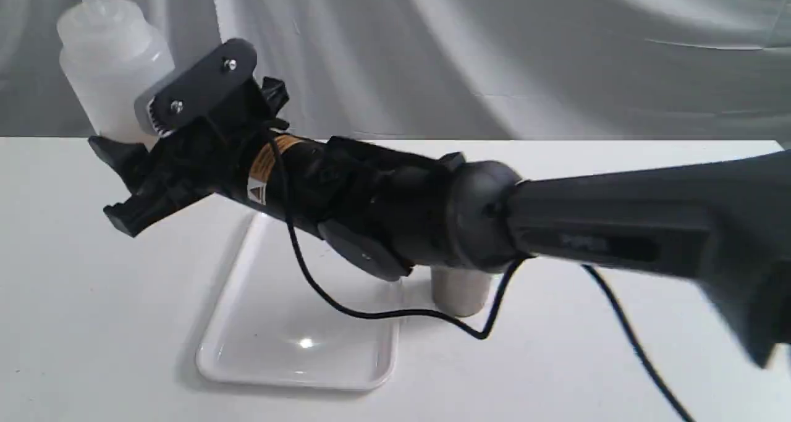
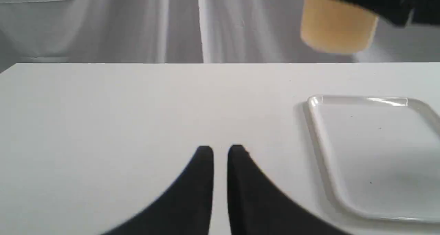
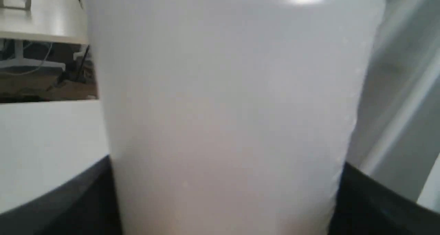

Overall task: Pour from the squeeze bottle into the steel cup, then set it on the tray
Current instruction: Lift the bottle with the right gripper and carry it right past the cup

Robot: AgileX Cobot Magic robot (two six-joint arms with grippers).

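My right gripper (image 1: 126,184) reaches across to the far left and is shut on the squeeze bottle (image 1: 111,63), holding it upright in the air above the table. Frosted white, the bottle (image 3: 227,107) fills the right wrist view between the two black fingers (image 3: 58,200). Its amber-filled base (image 2: 338,28) hangs high in the left wrist view. The white tray (image 1: 290,329) lies on the table under the arm, with nothing on it. Just right of the tray stands the steel cup (image 1: 460,292), mostly hidden by the right arm. My left gripper (image 2: 220,152) hovers shut over bare table left of the tray (image 2: 323,142).
A black cable (image 1: 383,314) from the right arm droops across the tray's corner and past the cup. Grey curtain (image 1: 494,51) hangs behind the white table (image 1: 80,298). A desk (image 3: 37,28) stands beyond the table's edge.
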